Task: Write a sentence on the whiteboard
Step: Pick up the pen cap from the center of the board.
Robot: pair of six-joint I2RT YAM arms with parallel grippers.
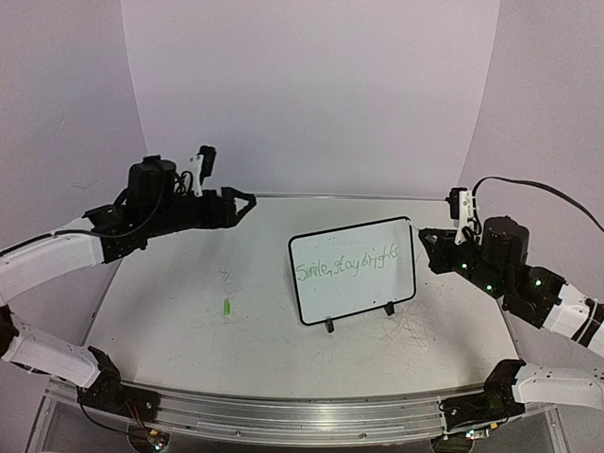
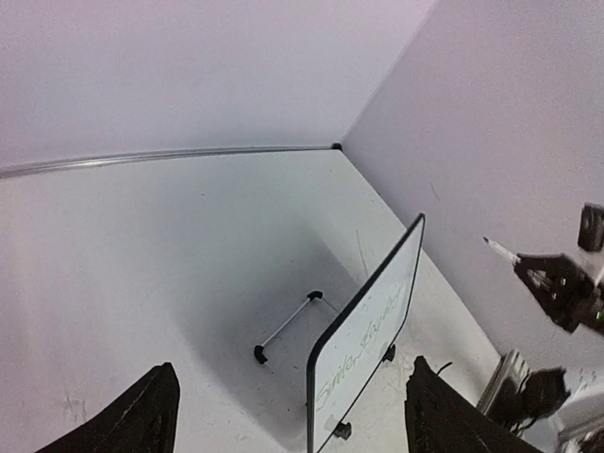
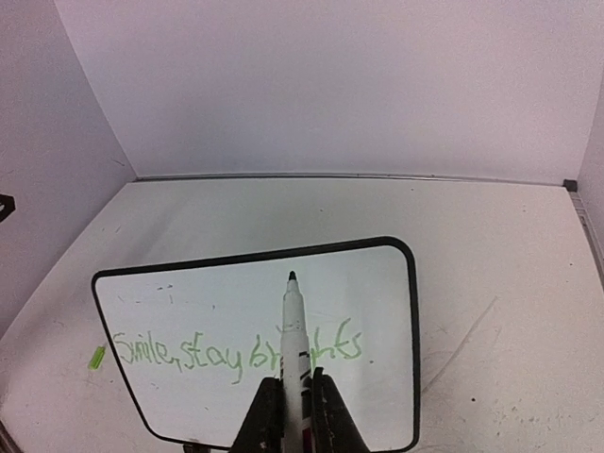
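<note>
Whiteboard (image 1: 354,269) stands on its two clip feet at centre-right of the overhead view, with the sentence (image 1: 347,263) running in green script across its middle. To its left on the table (image 1: 170,311) lies a small green piece (image 1: 227,306). Faint grey scribbles (image 1: 415,330) mark the surface below the board's right corner.

In your right wrist view the marker (image 3: 292,330) crosses the writing and hides part of the last word. Your left wrist view shows the board nearly edge-on, its text hard to read.

Your left gripper (image 1: 247,203) is raised at upper left, well apart from the board, jaws spread wide and empty. Your right gripper (image 3: 294,420) sits near the board's right edge, jaws clamped on the marker. You cannot tell whether the tip touches the board.
</note>
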